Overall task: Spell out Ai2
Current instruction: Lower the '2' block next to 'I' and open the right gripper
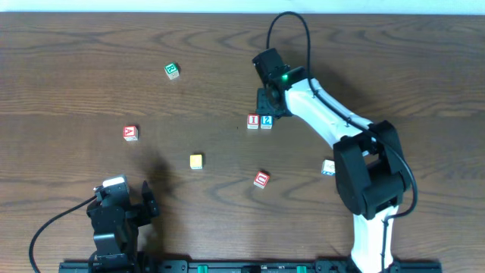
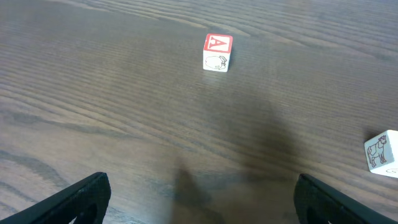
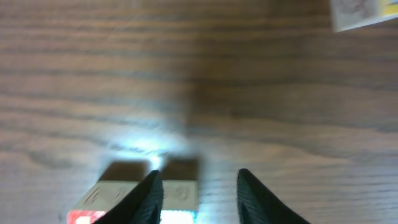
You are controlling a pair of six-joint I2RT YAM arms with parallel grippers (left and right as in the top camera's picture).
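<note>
A robotics lab bench, by the look of it: a left arm [image 1: 114, 224] and right arm [image 1: 326, 114] mounted on a black rail [image 1: 250, 267] at a wood-grain tabletop [image 1: 68, 68] (small lettered blocks [image 1: 130, 133] scattered on it).

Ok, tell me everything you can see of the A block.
The A block is a small cube, wooden by the look. Its top face is red and white and shows the letter A. One pale side face carries a line drawing too small to make out. The block sits flat on the table, in its left part, ahead of the open left gripper. Nothing touches it.
</note>
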